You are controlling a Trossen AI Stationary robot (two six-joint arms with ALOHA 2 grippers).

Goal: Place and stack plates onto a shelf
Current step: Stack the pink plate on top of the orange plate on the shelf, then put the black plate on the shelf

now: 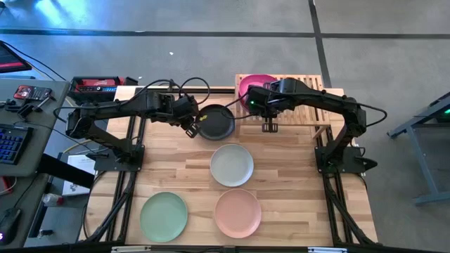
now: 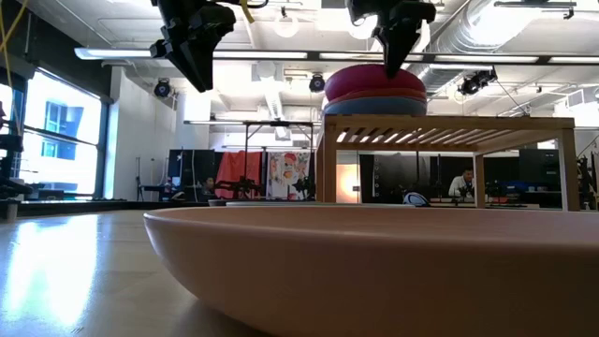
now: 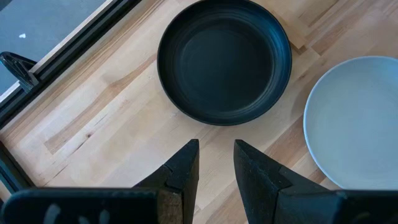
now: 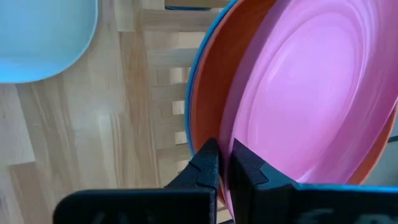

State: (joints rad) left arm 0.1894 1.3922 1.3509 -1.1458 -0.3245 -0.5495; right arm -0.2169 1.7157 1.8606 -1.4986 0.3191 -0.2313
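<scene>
The round matte magenta plate [image 1: 254, 85] sits on top of a small stack on the low light-wood slatted shelf [image 1: 309, 95] at the far edge of the surface [image 1: 183, 169]; beneath it the right wrist view shows a rust-orange plate [image 4: 208, 93] and a thin blue plate [image 4: 194, 74] rim, all nested together toward the shelf's left end. The right gripper [image 4: 224, 163] hovers right over the near rim of that stack with its jaws closed on the magenta plate's rim, so the magenta plate looks nearly delivered. Just beside the shelf, on the surface near its far edge, lies the round black plate [image 3: 224, 59], upright and untouched. The left gripper [image 3: 216, 163] hangs above the bare wood just beside it, jaws parted by a narrow gap and holding nothing. An off-white plate [image 1: 232, 164] lies at the middle of the surface, and a mint green plate [image 1: 164, 216] and a peach-pink plate [image 1: 238, 213] lie along the near edge, well apart from the shelf. The step in hand seems to be the handover from one nearly placed plate to the next pickup: the left gripper would need to come down over the black plate's rim and close on it, while the right arm lets go and draws clear of the stack.
</scene>
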